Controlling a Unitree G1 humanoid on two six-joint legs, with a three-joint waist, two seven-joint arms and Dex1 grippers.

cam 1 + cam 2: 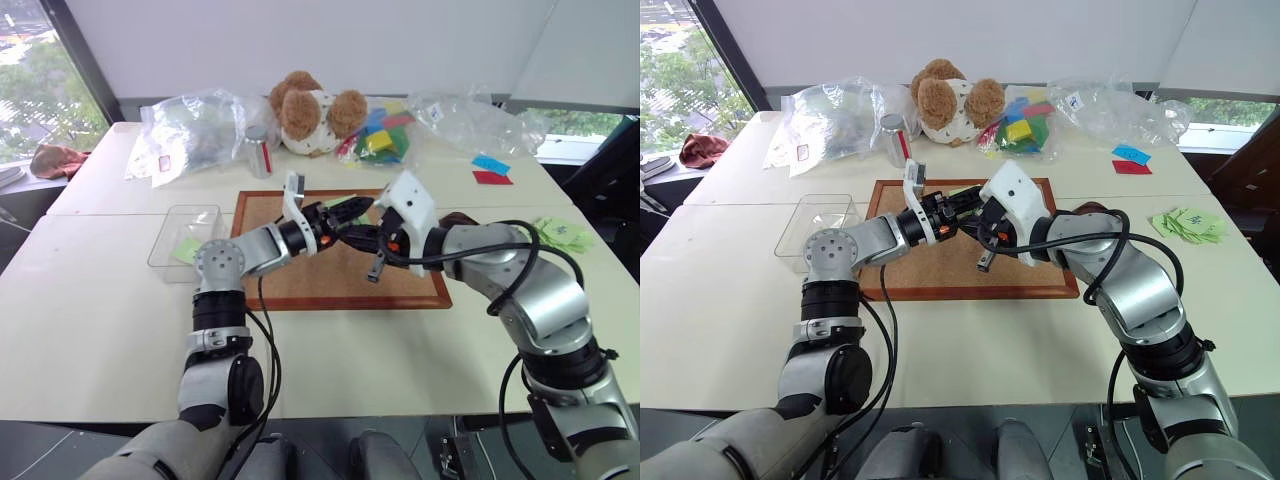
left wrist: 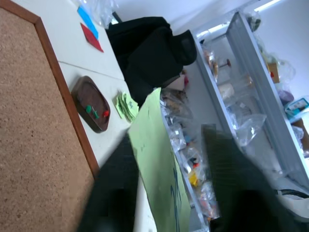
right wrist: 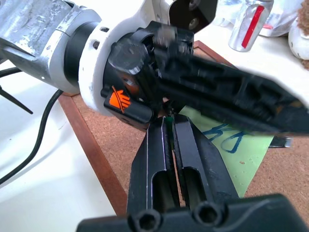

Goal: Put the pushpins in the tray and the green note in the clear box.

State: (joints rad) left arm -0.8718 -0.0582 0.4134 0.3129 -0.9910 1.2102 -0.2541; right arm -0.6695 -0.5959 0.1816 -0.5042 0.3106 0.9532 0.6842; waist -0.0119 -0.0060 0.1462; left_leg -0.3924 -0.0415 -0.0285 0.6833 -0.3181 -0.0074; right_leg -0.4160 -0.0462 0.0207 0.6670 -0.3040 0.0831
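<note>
Two robot grippers meet above a corkboard (image 1: 330, 285), one pinching a green note (image 2: 157, 159).

The left gripper (image 1: 345, 215) is closing on the note edge-on, lifted off the board; the right gripper (image 3: 169, 145) is closed at its corner. The tray (image 2: 91, 104) lies beside the board's edge, the clear box (image 1: 185, 235) opposite.

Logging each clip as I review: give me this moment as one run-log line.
left gripper: closing on green note | right gripper: shut, at note's edge | both over corkboard | tray: holds pushpins | clear box: awaiting note

Rough cork board (image 1: 330, 275), glossy dark tray (image 2: 91, 103), thin paper green note (image 2: 159, 164).
</note>
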